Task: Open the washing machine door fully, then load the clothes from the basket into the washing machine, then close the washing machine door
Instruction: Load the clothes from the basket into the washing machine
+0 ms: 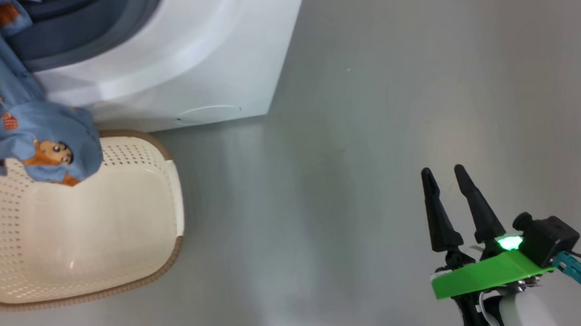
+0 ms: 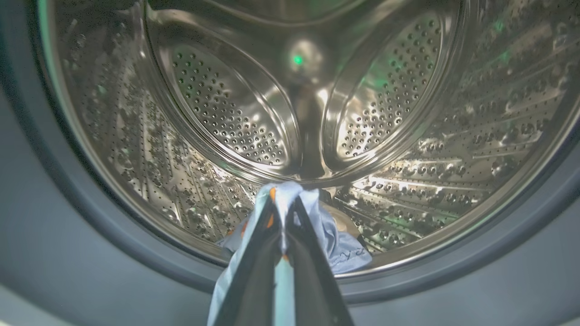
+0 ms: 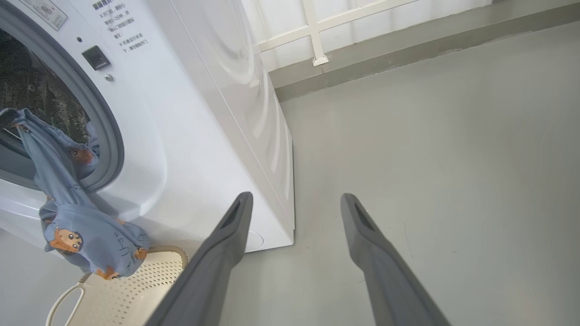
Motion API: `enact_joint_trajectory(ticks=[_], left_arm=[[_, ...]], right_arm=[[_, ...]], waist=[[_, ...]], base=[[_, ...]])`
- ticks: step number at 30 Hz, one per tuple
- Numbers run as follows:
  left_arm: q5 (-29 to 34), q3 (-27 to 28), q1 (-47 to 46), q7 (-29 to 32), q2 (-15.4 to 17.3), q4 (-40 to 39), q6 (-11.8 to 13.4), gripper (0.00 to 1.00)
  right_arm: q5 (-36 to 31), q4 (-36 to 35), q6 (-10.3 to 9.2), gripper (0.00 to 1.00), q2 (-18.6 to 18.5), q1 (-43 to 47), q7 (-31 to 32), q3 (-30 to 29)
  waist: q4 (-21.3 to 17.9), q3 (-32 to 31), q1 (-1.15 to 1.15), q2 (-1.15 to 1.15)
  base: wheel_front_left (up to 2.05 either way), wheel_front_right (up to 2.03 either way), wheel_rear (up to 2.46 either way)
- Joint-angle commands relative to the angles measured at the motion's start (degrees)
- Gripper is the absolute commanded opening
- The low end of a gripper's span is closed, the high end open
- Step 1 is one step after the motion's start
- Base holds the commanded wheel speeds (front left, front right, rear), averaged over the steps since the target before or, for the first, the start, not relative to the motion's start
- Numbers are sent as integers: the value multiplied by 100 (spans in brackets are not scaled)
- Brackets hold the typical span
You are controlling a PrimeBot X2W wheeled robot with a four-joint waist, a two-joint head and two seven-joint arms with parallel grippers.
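**Left gripper point(image 2: 283, 195) clamped on clothes point(image 2: 331, 240) at mouth of drum point(image 2: 217, 113); right gripper point(image 1: 441, 171) idle, spread**

L claw is closed tight on a fold of the light-blue, orange-print cloth. The fabric bunches at the tips, centre-bottom of the left wrist view, and drapes down both sides of the fingers. Tips point straight into the steel drum, just past the grey gasket point(image 2: 68, 235), prob. so that letting go drops the piece inside rather than on the lip. Judged step: loading, mid-carry.

Head view: the rest of that garment hangs out of the opening of the washing machine point(image 1: 201, 51) at upper left and runs down the front. Its tail is bunched over the far-left corner of the basket point(image 1: 163, 256); can't tell if it touches. So the cloth runs from the claw's tips back & down below it, w/ most of it outside the drum. No other cloth seen in the visible part of the basket, lower left.

R claw sits lower right, fingers wide apart w/ nothing between them. It is over the grey floor point(image 1: 376, 87), well apart from machine & basket. Parked out of the way, I'd guess.
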Motion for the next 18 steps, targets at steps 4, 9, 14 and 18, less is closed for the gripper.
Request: enact_joint_trajectory(ticks=[4, 9, 14, 18], left_arm=[[151, -116, -583, -30, 410, 768, -7, 0], [244, -360, -1064, -18, 543, 1557, -8, 0], [304, -506, -1367, 11, 638, 2026, -8, 0], [364, -607, -1628, -2, 749, 2233, -5, 0]], right_arm=[[25, -116, 16, 100, 44, -128, -27, 239], [37, -109, 16, 100, 90, -211, -27, 326], [40, -105, 16, 100, 117, -246, -27, 372], [46, -108, 16, 100, 139, -264, -27, 414]], waist=[[-258, 287, 0, 0], [-401, 444, 0, 0], [-493, 539, 0, 0], [-576, 607, 0, 0]], base=[[0, 0, 0], [0, 0, 0], [0, 0, 0], [0, 0, 0]])
